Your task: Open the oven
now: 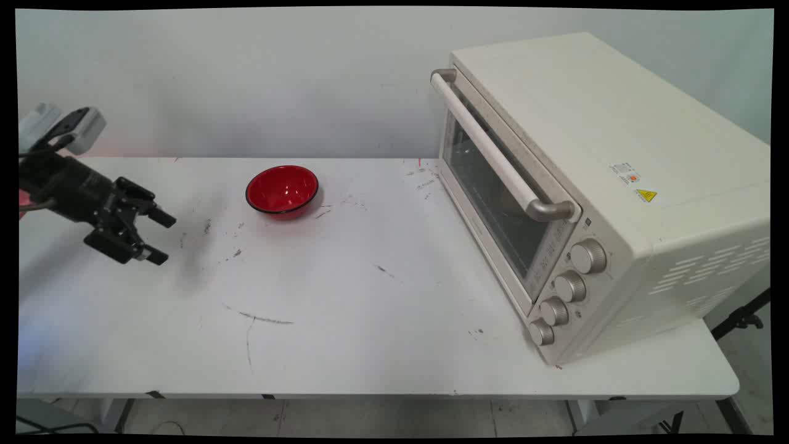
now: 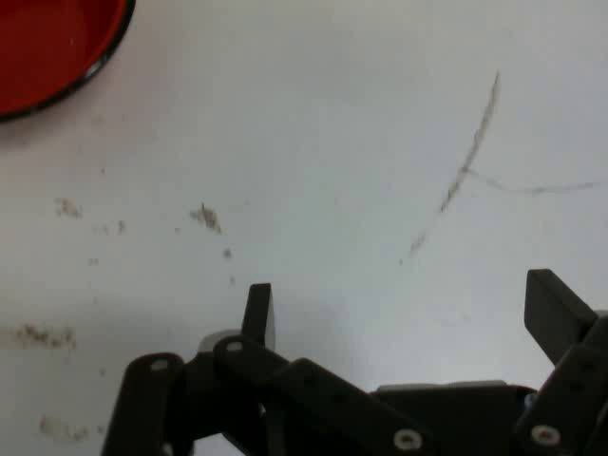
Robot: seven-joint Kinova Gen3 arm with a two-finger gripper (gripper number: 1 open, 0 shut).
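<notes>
Main view
- The black two-finger gripper [image 1: 161, 236] hung above the left part of the white table [image 1: 370, 345], pointing rightward and slightly down.
- Its two fingers stood well apart with only air between them, so it was open and held nothing.
- A grey blurred shadow lay on the table surface just right of the fingertips.
- The round red bowl with a dark rim [image 1: 282, 191] sat upright on the table toward the far edge, right of the gripper and apart from it; it was the nearest thing to the gripper.
- The inside of the bowl looked bare red.
- The large cream-white toaster oven [image 1: 616, 185] stood on the right part of the table, turned at an angle, its glass door shut.
- A long pale handle bar [image 1: 493, 151] ran across the top of the oven door.
- Four round metal knobs [image 1: 567, 287] sat in a slanted column on the front panel beside the door.
- Dark scuffs and a thin curved scratch [image 1: 259, 319] marked the table's middle.

Hand view
- The gripper [image 2: 408, 309] rose from the bottom edge, one finger at left and one at far right, widely spread over bare table [image 2: 332, 142].
- The red bowl [image 2: 47, 43] showed only as a part in the upper left corner, well apart from the fingers.
- The curved scratch [image 2: 470, 152] lay at the upper right.
</notes>
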